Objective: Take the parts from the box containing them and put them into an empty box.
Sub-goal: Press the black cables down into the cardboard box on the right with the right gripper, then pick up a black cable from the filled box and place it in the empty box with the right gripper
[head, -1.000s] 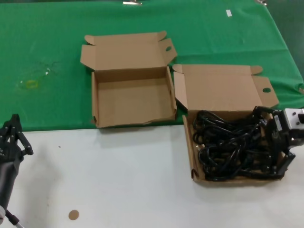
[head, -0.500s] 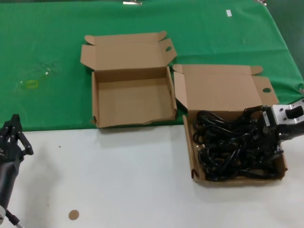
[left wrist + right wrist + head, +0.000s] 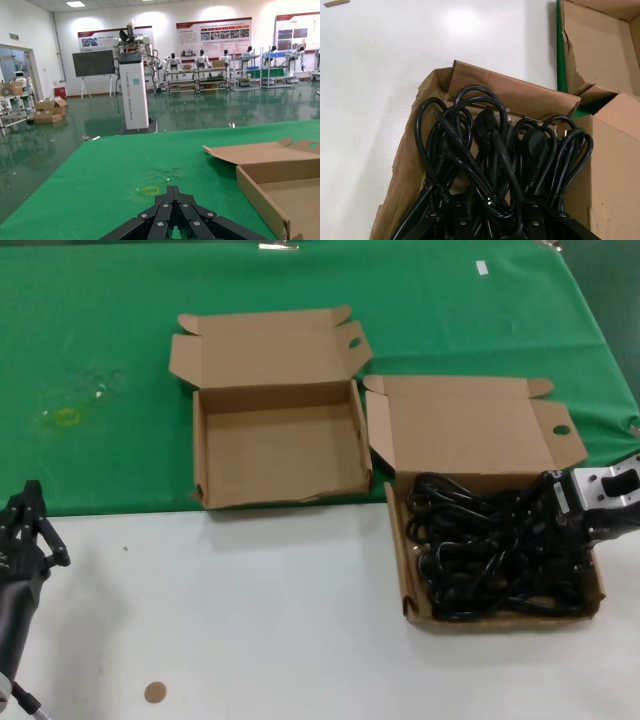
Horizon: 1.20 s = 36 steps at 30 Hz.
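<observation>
The box holding the parts stands at the right, lid open, and is full of tangled black power cables. My right gripper is sunk into the cables at the box's right side. In the right wrist view its fingers are closing, with cable loops between them. The empty box stands open to the left of it, on the green cloth. My left gripper is parked at the table's left edge, shut and empty, as the left wrist view also shows.
A green cloth covers the far half of the table and the near half is white. A small brown disc lies near the front left. The two boxes nearly touch at their corners.
My right gripper has dropped from above the box's right front corner down into the cables, moving a little toward the back. The left arm has not moved.
</observation>
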### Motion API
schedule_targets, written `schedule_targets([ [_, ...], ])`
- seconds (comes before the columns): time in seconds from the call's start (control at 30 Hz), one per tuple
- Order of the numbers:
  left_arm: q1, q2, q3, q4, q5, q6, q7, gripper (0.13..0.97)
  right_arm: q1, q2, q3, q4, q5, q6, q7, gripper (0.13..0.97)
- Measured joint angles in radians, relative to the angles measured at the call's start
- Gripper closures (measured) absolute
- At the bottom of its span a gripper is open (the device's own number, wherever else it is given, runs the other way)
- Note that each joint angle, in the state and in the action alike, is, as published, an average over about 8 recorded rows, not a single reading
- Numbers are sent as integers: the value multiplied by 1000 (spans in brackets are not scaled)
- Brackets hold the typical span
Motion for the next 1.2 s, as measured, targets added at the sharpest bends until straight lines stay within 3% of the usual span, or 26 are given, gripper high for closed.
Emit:
schedule_targets([
  [0.1, 0, 0, 0, 0, 0, 0, 0, 953, -5, 5, 3, 15, -3, -3, 7, 735],
  [0.4, 0, 0, 0, 0, 0, 0, 0, 953, -10, 19, 10, 53, -11, -17, 31, 850],
  [0.83, 0, 0, 0, 0, 0, 0, 0, 953, 61, 25, 19, 122, -14, -89, 96, 855],
  [1.2, 0, 0, 0, 0, 0, 0, 0, 953, 214, -106, -11, 38, -54, -84, 102, 857],
])
